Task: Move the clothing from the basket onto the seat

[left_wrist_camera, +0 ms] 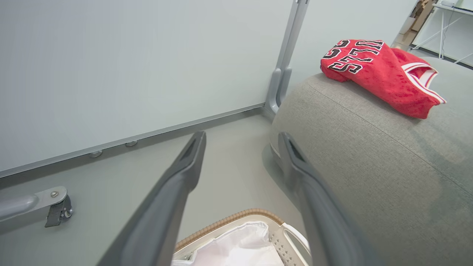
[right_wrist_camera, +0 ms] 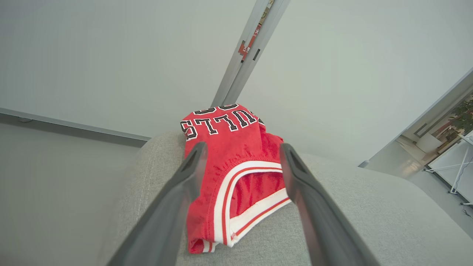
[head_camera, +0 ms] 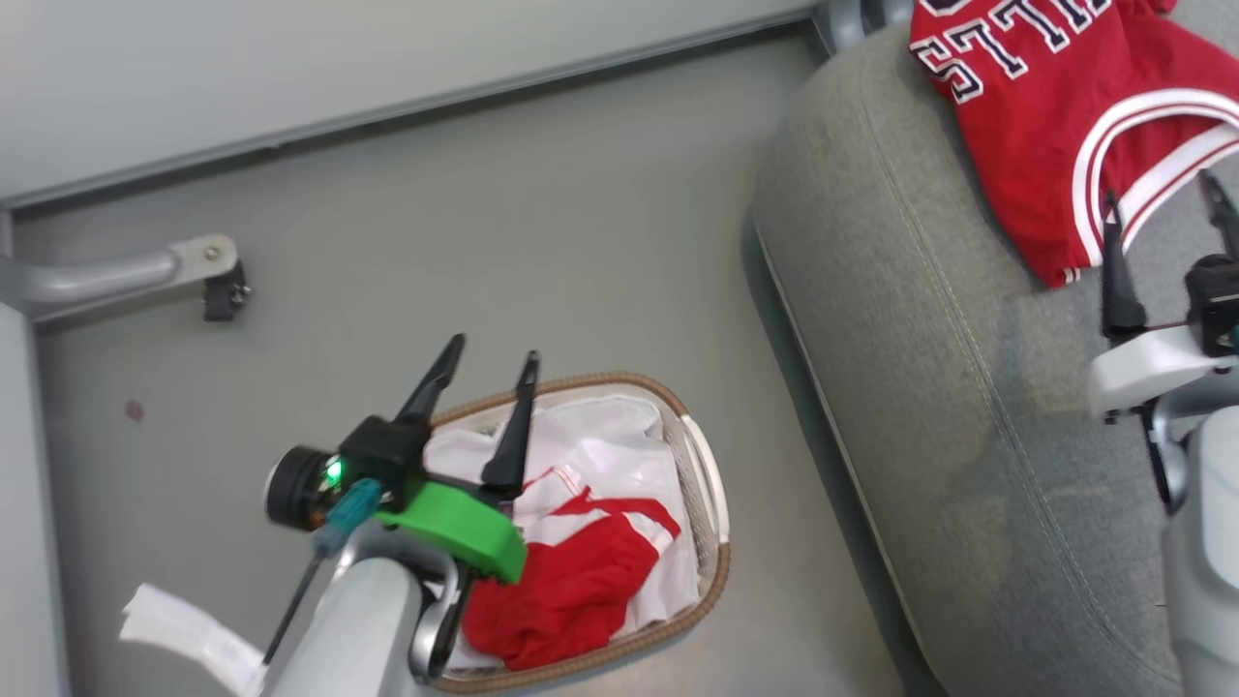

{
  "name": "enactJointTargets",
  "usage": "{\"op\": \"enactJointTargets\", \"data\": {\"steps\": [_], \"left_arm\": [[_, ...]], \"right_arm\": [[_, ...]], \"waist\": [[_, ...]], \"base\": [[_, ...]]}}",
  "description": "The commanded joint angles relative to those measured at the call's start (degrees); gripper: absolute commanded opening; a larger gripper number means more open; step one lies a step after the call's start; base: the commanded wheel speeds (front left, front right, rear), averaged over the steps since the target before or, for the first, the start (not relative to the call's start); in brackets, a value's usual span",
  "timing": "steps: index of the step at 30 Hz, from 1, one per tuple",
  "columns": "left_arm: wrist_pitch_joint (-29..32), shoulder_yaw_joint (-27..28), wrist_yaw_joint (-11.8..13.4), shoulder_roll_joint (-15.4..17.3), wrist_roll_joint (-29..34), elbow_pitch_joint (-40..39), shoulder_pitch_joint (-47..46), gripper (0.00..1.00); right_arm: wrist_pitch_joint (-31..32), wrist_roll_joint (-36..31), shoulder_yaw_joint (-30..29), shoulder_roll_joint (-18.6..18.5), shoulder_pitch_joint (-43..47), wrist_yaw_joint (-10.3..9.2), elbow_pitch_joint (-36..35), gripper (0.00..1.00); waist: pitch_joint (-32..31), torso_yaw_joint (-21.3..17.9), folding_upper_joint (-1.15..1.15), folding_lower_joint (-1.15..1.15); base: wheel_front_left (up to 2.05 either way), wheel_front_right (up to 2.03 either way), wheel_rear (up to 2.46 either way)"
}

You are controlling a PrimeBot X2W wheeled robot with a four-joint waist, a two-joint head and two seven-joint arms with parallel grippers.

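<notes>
**Head view.** At 6 o'clock the left gripper (head_camera: 494,348) hovers above the basket (head_camera: 711,571), jaws spread wide and empty. The basket stands on the grey floor (head_camera: 484,213) and holds the red shorts (head_camera: 571,581), crumpled on its white liner (head_camera: 600,426). At 3 o'clock the seat (head_camera: 920,339) lies just beside the basket. Over it the right gripper (head_camera: 1158,189) is likewise fully spread and empty, its fingers flanking the near edge of the jersey (head_camera: 1026,126). The jersey rests on the seat toward 1 o'clock. Farthest, at 11 o'clock, is a pale wall panel (head_camera: 290,58).
</notes>
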Motion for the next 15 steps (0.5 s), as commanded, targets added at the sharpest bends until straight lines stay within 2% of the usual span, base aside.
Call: {"op": "enactJointTargets", "data": {"steps": [1, 15], "left_arm": [[0.0, 1.7, 0.3, -0.2, -0.7, -0.6, 1.9, 1.0], [0.0, 15.6, 1.3, -0.9, 1.3, -4.6, 12.9, 1.0]], "right_arm": [[0.0, 0.8, 0.8, 0.5, -0.4, -0.09, 0.0, 1.0], [0.0, 5.9, 7.5, 6.5, 7.3, -0.09, -0.4, 1.0]], "waist": [[-4.8, 3.8, 0.0, 0.0], [-9.9, 9.1, 0.0, 0.0]], "base": [[0.0, 0.0, 0.0], [0.0, 0.0, 0.0]]}}
